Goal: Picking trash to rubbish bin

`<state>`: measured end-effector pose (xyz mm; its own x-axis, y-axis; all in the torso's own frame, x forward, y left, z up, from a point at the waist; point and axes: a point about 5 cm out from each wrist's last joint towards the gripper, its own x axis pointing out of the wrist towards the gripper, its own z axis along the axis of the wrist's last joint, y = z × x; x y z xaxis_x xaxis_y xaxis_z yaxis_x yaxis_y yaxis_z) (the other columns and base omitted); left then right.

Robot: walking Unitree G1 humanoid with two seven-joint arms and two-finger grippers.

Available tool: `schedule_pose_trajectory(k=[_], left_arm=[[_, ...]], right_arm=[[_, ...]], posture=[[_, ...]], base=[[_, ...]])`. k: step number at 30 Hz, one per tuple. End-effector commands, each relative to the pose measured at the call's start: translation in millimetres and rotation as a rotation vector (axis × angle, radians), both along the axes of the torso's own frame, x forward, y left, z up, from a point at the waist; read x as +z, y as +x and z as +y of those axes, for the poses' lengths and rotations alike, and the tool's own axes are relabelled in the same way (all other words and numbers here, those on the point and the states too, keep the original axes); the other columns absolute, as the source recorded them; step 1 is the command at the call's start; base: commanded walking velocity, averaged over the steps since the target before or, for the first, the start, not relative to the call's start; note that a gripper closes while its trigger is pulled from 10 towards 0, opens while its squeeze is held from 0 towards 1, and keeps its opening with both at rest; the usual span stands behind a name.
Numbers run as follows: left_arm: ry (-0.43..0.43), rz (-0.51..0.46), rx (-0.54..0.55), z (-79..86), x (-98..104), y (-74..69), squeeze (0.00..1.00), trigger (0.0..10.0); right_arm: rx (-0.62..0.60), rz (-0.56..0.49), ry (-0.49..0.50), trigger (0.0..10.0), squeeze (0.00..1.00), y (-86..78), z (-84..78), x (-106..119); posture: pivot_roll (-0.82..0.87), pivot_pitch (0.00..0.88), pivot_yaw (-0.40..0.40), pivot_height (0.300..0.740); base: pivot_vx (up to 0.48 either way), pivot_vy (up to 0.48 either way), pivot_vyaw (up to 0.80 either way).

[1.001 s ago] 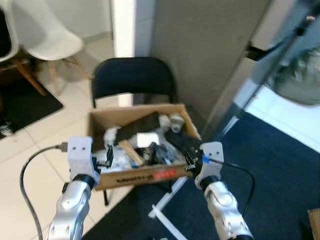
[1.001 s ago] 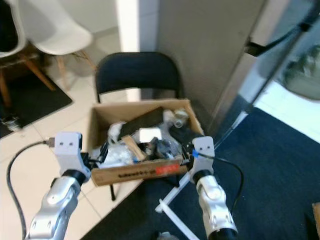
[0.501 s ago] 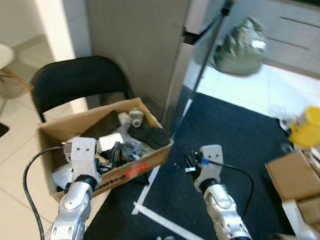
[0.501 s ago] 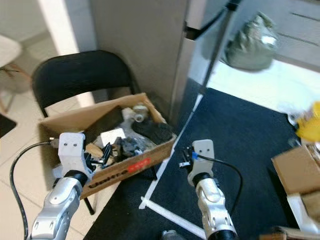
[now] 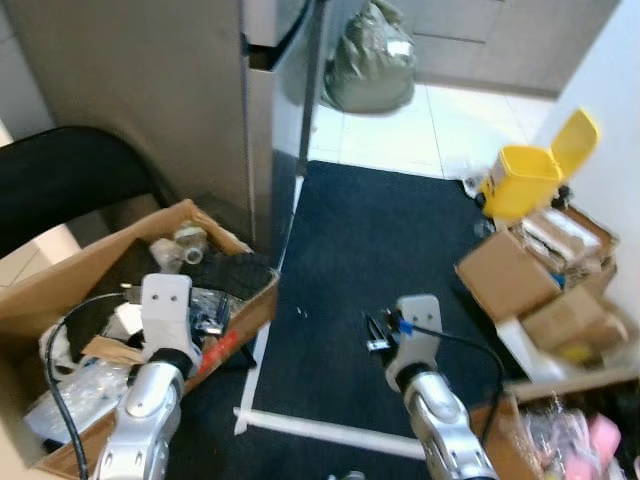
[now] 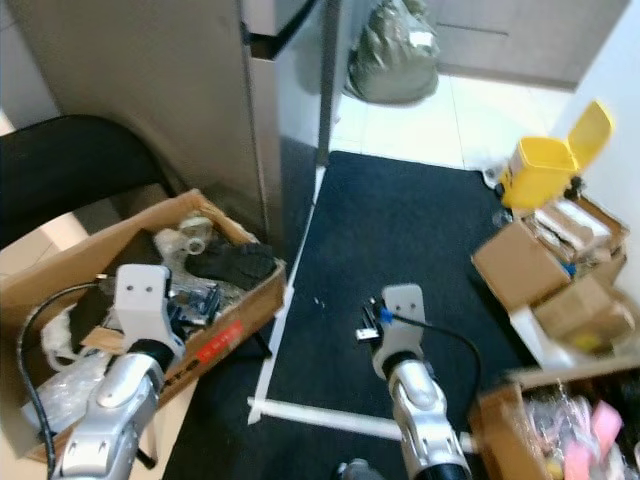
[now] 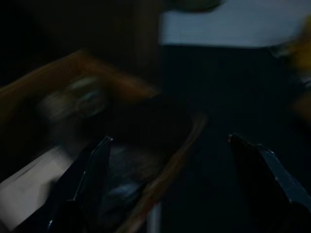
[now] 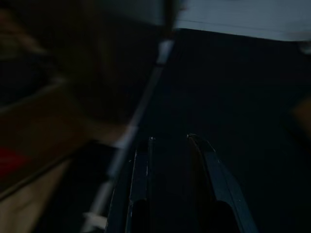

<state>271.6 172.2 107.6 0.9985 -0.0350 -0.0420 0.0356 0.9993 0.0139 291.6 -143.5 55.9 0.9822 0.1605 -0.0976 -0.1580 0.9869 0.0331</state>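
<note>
A yellow rubbish bin (image 5: 527, 172) with its lid up stands on the floor at the far right. At my left is a cardboard box (image 5: 248, 305) holding mixed trash: bottles, black scraps and plastic. My left gripper (image 5: 207, 318) hovers over the box's near side. In the left wrist view its fingers (image 7: 92, 170) stand wide apart with nothing between them, so it is open. My right gripper (image 5: 377, 331) hangs over the dark blue mat (image 5: 380, 250). Its fingers (image 8: 141, 179) lie close together in the dim right wrist view, and I make out nothing between them.
A grey cabinet (image 5: 150, 90) rises behind the box, and a black chair back (image 5: 60, 180) shows at the left. A green sack (image 5: 372, 62) lies on the pale tiles beyond the mat. Several cartons (image 5: 540, 280) pile up at the right. White tape (image 5: 320, 430) crosses the floor.
The whole view has swung to the right: the box has slid to the left edge, and the yellow bin and cartons have come into sight. Both grippers keep their pose.
</note>
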Motion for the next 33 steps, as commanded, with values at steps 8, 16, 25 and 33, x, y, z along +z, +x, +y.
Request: schedule_pose_trajectory(k=[8, 16, 25, 33], left_arm=[[0.023, 0.022, -0.001, 6.7, -1.0, -1.7, 0.00, 10.0], [0.030, 0.027, -0.034, 3.3, 0.5, 2.0, 0.00, 10.0], [0.030, 0.029, -0.017, 10.1, 2.8, 0.8, 0.00, 10.0], [0.027, 0.027, 0.017, 12.7, 2.0, -0.1, 0.00, 10.0]], right_arm=[[-0.035, 0.038, 0.028, 10.0, 0.00, -4.1, 0.8, -7.4], [-0.054, 0.042, 0.035, 10.0, 0.00, -5.6, 0.0, -9.6], [-0.059, 0.038, 0.039, 10.0, 0.00, -7.2, 2.3, -10.4], [-0.054, 0.034, 0.031, 10.0, 0.00, -4.3, 0.8, -9.5]], posture=[[0.10, 0.148, 0.011, 0.740], [0.10, 0.149, 0.043, 0.740], [0.11, 0.153, 0.043, 0.740], [0.11, 0.150, 0.037, 0.740]], base=[[0.000, 0.000, -0.80], [0.000, 0.000, -0.80], [0.000, 0.000, -0.80], [0.000, 0.000, -0.80]])
